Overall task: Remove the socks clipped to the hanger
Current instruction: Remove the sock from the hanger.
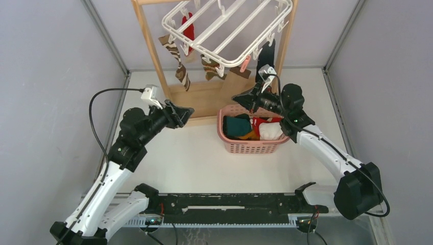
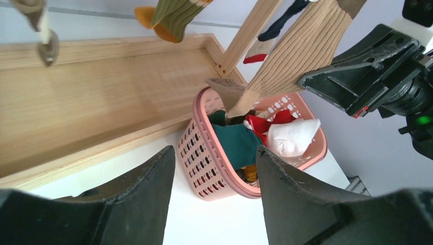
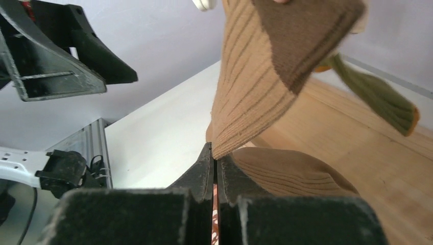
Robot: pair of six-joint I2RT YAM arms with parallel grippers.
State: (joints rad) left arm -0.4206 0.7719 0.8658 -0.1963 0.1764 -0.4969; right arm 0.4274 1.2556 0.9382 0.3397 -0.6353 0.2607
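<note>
Right fingers (image 3: 196, 181) pinch tan ribbed sock (image 3: 250, 92) hanging under white plastic hanger (image 1: 168, 23).
Left fingers (image 2: 143, 189) gape empty; both wrist views crop the sock's clip.

White counter (image 1: 194, 153) beneath the fingers (image 1: 181, 113), enclosed left, rear and right by plain pale grey walls (image 1: 51, 61) that meet at metal corner posts (image 1: 104, 35). Wooden frame stand (image 1: 204, 99) just beyond the fingers, at the counter's far edge. Illumination even and diffuse.

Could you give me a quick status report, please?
Left gripper open, empty. Right gripper shut on tan sock, still clipped to hanger. Pink basket underneath; nothing blocking.
</note>
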